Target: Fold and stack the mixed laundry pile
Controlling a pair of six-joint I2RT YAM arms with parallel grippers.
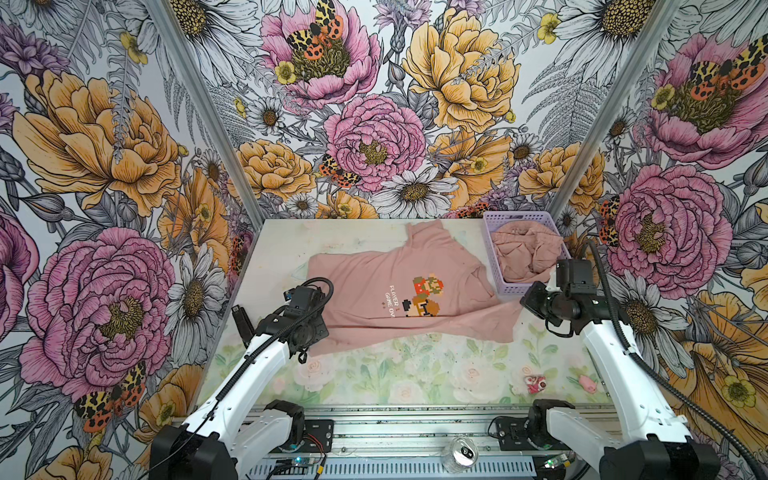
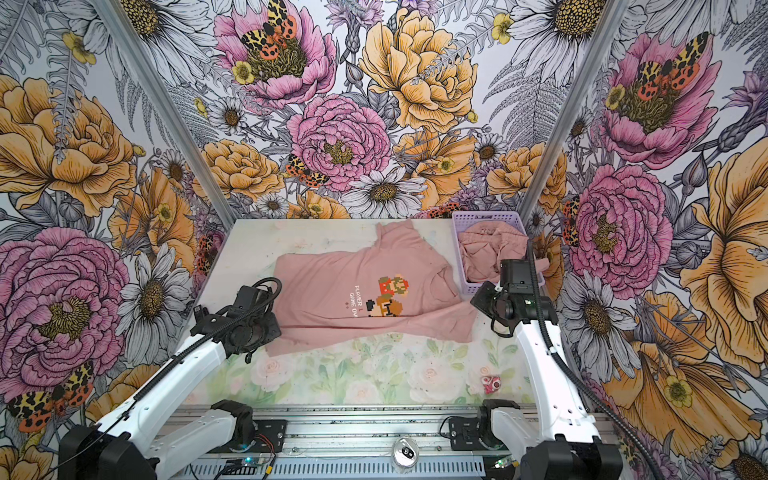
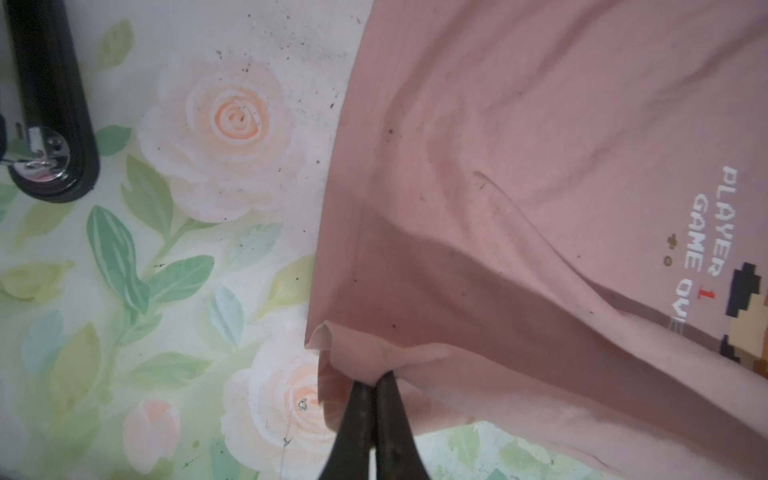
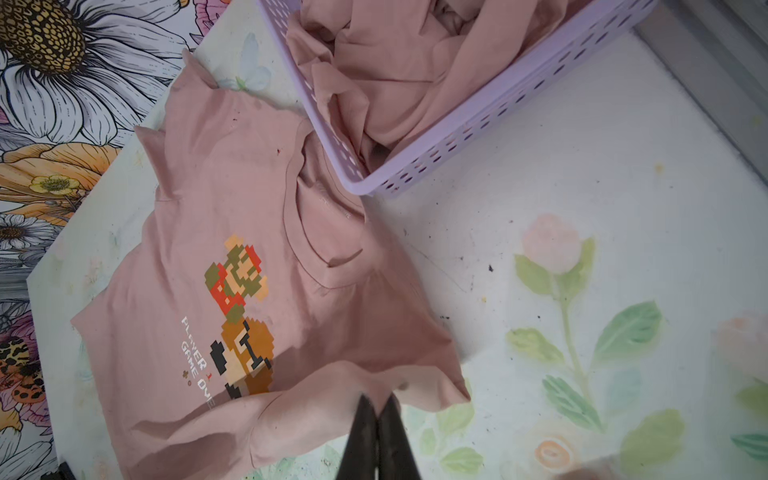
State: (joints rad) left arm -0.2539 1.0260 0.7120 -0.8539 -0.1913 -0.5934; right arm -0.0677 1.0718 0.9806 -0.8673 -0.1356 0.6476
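Both sets of fingers are closed, each pinching cloth. My left fingers (image 3: 356,419) clamp a corner of the T-shirt (image 1: 374,286) at its hem, bunching it into a small peak. My right fingers (image 4: 362,436) clamp a fold at the shirt's near edge on the collar side. That fold lies doubled over the bottom of the pixel print (image 4: 241,316) and hides the end of the white lettering (image 4: 195,361).

The rest of the T-shirt lies print-up across the middle of the bench (image 1: 415,374). One sleeve points toward the far edge. The collar end touches the near corner of the lavender basket (image 4: 457,145).

The basket sits at the far right corner of the bench, filled with crumpled dusty-pink garments (image 1: 525,253); I cannot tell the pieces apart.
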